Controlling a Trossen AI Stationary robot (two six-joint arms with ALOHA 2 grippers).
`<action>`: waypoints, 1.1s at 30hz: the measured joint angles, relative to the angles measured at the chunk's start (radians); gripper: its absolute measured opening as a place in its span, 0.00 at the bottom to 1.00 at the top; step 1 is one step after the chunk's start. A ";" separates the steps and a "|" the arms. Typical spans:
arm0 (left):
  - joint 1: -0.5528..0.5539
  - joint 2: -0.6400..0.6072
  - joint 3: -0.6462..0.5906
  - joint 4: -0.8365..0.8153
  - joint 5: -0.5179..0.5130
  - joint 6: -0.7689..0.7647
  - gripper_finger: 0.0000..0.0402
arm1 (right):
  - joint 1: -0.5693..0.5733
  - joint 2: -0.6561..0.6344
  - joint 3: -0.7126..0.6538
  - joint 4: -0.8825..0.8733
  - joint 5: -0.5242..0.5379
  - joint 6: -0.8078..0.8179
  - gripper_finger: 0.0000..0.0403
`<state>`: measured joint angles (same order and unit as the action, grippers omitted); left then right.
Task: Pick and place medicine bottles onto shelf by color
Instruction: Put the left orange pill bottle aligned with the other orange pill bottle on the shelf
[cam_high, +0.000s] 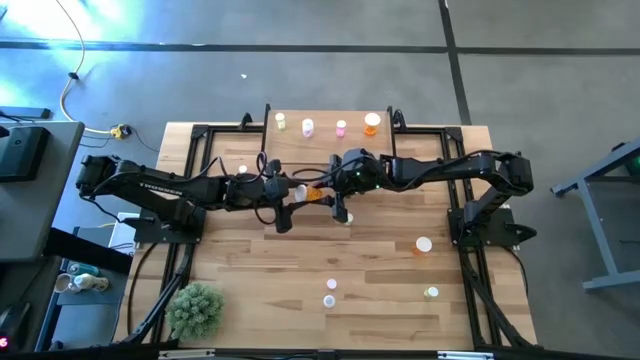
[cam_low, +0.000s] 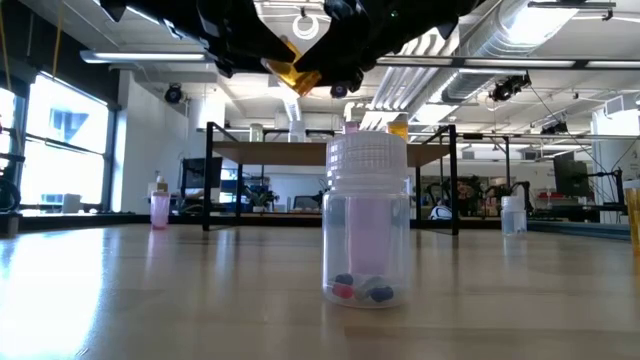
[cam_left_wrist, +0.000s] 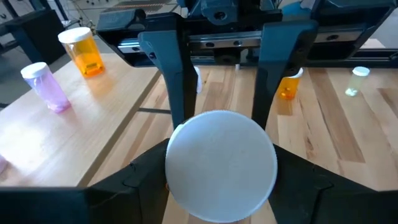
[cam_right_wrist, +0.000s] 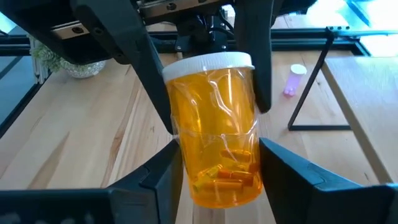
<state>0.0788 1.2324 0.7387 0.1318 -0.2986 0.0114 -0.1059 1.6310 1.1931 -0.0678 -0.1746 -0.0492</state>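
Your left gripper (cam_high: 296, 190) is letting go of the orange bottle (cam_high: 313, 194) at its white cap (cam_left_wrist: 221, 165), mid-air over the table's (cam_high: 250, 270) middle. Right gripper (cam_high: 334, 190) pinches the same bottle's body from the other side: a handover. It looks light, stiff and slick, so grip the ribbed cap. Capsules rattle loose inside it. Four bottles stand on the shelf (cam_high: 325, 140).
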 joint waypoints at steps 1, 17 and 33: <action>0.000 0.000 0.000 0.000 -0.001 0.001 0.55 | 0.000 0.000 0.000 -0.003 0.001 0.005 0.43; 0.000 0.000 0.000 0.017 -0.057 -0.008 0.72 | 0.000 -0.058 0.000 -0.067 0.072 0.007 0.43; 0.002 -0.008 0.000 0.099 -0.091 -0.007 0.72 | 0.016 -0.183 -0.001 -0.156 0.113 0.002 0.43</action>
<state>0.0803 1.2243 0.7387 0.2313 -0.3897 0.0040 -0.0900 1.4482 1.1919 -0.2243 -0.0612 -0.0472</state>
